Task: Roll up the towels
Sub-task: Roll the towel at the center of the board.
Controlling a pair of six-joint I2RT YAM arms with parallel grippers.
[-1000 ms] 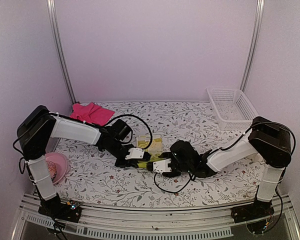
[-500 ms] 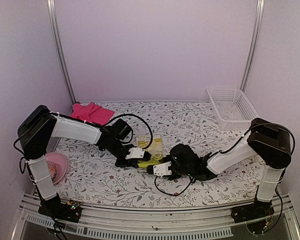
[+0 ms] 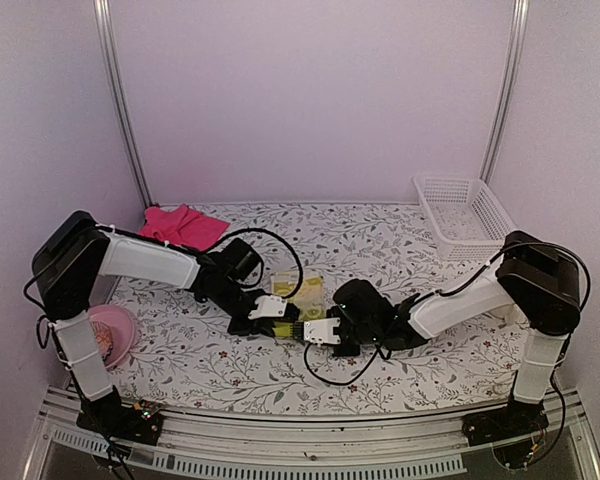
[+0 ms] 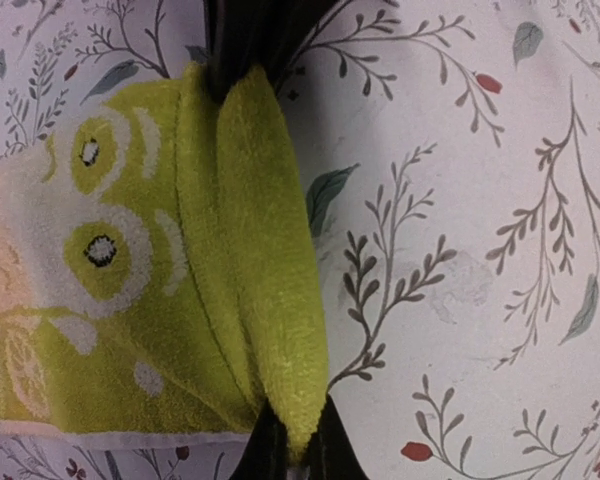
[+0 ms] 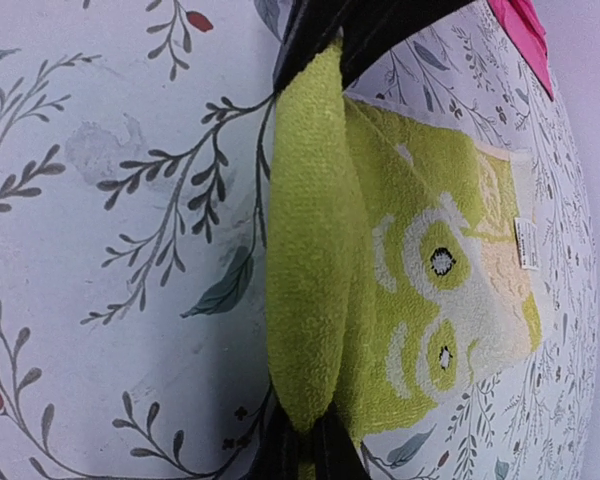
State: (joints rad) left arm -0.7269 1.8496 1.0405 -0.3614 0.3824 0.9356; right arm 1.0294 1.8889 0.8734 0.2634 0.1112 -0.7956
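The yellow-green towel (image 3: 308, 292) lies flat mid-table, its near edge turned up into a thick fold (image 4: 265, 290). My left gripper (image 3: 292, 314) (image 4: 295, 452) is shut on one end of that fold. My right gripper (image 3: 304, 324) (image 5: 306, 452) is shut on the opposite end of the fold (image 5: 310, 280), and the two grippers face each other along it. Each wrist view shows the other gripper's black fingers (image 4: 248, 40) (image 5: 365, 30) at the top. The pink towel (image 3: 185, 225) (image 5: 525, 30) lies crumpled at the back left, away from both grippers.
A pink bowl (image 3: 115, 335) sits at the near left beside the left arm's base. A white slatted basket (image 3: 465, 215) stands at the back right. Black cables loop from both wrists over the floral tablecloth (image 3: 380, 245).
My right gripper has shut on the end of the towel's folded edge. The left gripper has kept its grip and place.
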